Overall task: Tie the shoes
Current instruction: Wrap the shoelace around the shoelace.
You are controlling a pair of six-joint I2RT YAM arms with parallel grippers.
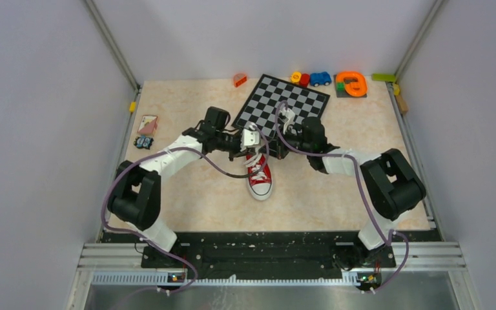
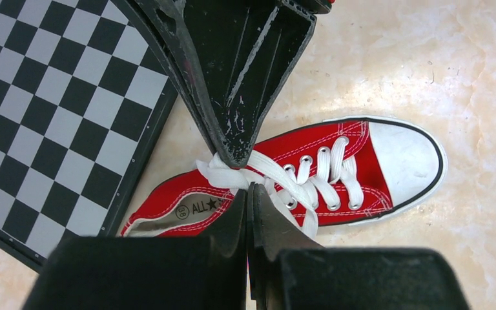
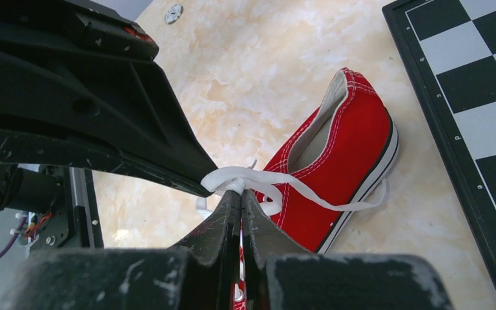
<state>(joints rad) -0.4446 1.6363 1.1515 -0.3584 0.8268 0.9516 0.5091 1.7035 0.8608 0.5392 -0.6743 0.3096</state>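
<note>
The shoes are one red sneaker [image 1: 259, 182] with a white toe cap [image 2: 403, 158], lying mid-table with its toe toward the arms. Its white laces [image 2: 326, 174] bunch above the tongue. Both grippers meet there, tip to tip. My left gripper [image 2: 250, 188] is shut, its tips pinching the lace bunch [image 2: 223, 173]. My right gripper [image 3: 240, 192] is shut on a white lace loop [image 3: 232, 175], and a loose strand [image 3: 336, 201] trails across the shoe's side [image 3: 355, 135]. In the top view the left gripper [image 1: 253, 155] and right gripper [image 1: 266, 155] hide the knot.
A black-and-white chessboard [image 1: 284, 103] lies just behind the shoe, its edge close to the heel [image 2: 45, 116]. Small toys line the back edge: an orange piece [image 1: 352, 82], a blue car [image 1: 320, 78], an orange block [image 1: 239, 79]. A card [image 1: 147, 124] sits at the left.
</note>
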